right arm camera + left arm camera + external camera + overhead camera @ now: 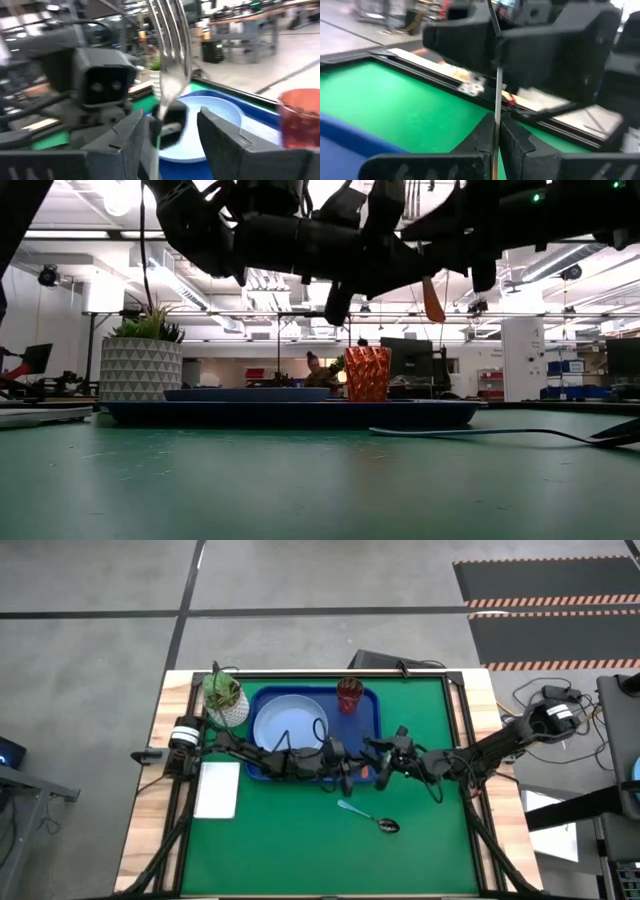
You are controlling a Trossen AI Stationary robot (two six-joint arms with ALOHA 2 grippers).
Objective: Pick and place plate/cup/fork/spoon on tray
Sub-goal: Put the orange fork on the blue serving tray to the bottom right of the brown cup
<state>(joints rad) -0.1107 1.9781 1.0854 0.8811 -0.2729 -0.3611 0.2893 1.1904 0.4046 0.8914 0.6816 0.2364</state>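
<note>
The dark-blue tray (pixel 372 730) lies at the far middle of the green mat. On it are the light-blue plate (pixel 290 723) and the reddish-brown cup (pixel 350 695). The teal-handled spoon (pixel 366 816) lies on the mat nearer me. My left gripper (pixel 347 768) and my right gripper (pixel 383 755) face each other over the tray's near right corner. The left (pixel 496 135) is shut on the fork, whose orange handle (pixel 432 298) hangs in the air and whose tines (pixel 170 35) stand before the right wrist camera. My right gripper (pixel 172 135) is open with its fingers on either side of the fork. My left gripper pinches the fork's thin metal shank (pixel 496 107) between its two shut fingers, seen edge-on in its wrist view. The fingers come roughly level from the table's left and lie across the fork. The fork is lifted clear of tray and mat.
A white pot with a green plant (pixel 224 700) stands by the tray's far left corner. A white sheet (pixel 217 789) lies at the mat's left edge. Open green mat lies toward the near edge around the spoon.
</note>
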